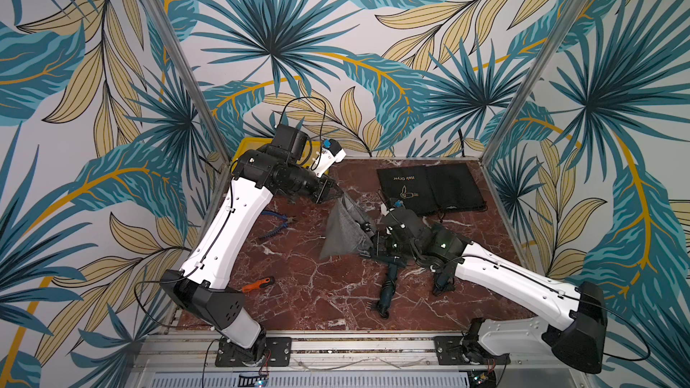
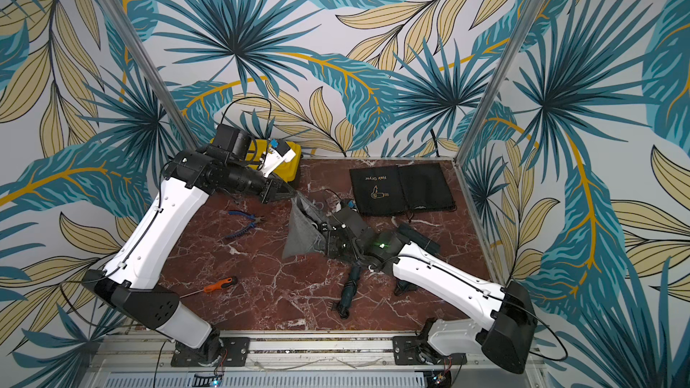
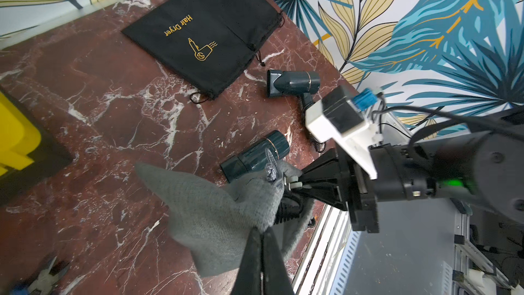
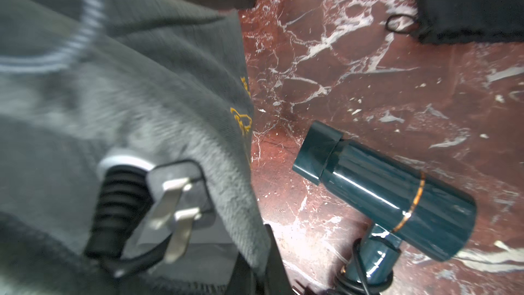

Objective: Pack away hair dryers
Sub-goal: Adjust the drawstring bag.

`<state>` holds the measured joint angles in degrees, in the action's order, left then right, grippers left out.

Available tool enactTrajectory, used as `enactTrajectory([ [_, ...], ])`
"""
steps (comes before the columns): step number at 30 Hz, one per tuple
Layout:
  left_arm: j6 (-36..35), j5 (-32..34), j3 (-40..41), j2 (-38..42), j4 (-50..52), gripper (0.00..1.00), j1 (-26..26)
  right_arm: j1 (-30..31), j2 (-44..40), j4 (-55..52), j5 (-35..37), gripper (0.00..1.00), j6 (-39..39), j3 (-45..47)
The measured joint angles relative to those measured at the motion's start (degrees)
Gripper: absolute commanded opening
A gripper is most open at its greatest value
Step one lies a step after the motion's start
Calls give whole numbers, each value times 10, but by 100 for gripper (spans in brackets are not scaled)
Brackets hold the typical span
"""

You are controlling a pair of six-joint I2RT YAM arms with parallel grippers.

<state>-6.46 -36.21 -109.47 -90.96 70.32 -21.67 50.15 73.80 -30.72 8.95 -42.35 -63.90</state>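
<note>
Bagging is under way: our left jaws clamp the grey bag [image 1: 343, 233] by its rim, our right jaws sit together at its mouth, a plug [image 4: 170, 208] showing inside. Two teal dryers [image 3: 292, 83], [image 3: 255, 154] lie on the counter [image 1: 317, 304]; next we should push the cord fully in.

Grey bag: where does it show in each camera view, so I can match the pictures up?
A top view: grey bag mid-table, pulled up into a tent.
A top view: grey bag at that same mid-table spot.
Left wrist: foreground, pinched in the left gripper jaws.
Right wrist: close up and blurred, filling much of the frame.
Shared landmark: the teal hair dryer lying close beside it, in all four.
</note>
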Motion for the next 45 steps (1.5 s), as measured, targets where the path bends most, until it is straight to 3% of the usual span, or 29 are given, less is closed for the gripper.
enactTrajectory([
  [7, 6, 41, 50, 9, -28, 0, 1, 0, -13, 4, 9, 0, 36, -23],
  [16, 5, 88, 56, 9, -42, 0, 18, 0, -9, 12, -4, 0, 68, -81],
  [29, -33, 89, 38, 11, -41, 0, 30, 7, 54, 129, -109, 2, 21, -9],
  [40, -86, 81, 59, 11, -41, 0, 30, 9, 54, 198, -136, 25, -11, 43],
  [45, -110, 81, 80, 11, -40, 0, 30, 9, 54, 198, -143, 31, -10, 46],
])
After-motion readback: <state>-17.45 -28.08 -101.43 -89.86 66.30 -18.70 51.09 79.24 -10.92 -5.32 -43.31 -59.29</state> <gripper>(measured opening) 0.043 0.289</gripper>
